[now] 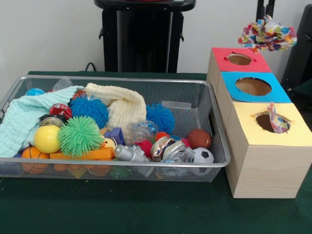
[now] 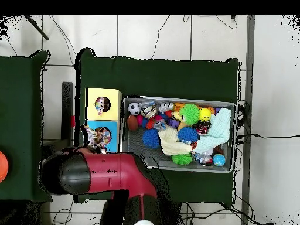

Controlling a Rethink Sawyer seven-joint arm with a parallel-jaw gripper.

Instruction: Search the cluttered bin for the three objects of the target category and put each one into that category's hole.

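The wire mesh bin stands on the green table, full of toys; it also shows in the overhead view. My gripper comes in at the top right, shut on a patterned soft piece that hangs in the air above the blue-topped box. In the overhead view the gripper and the piece sit over the boxes. A second patterned piece sticks out of the yellow-topped hole, also seen from overhead. No other patterned piece shows in the bin.
Three wooden boxes stand in a row right of the bin: red-topped, blue-topped, yellow-topped. The bin holds spiky green and blue balls, foil packets, cloths and small sports balls. The pedestal is behind.
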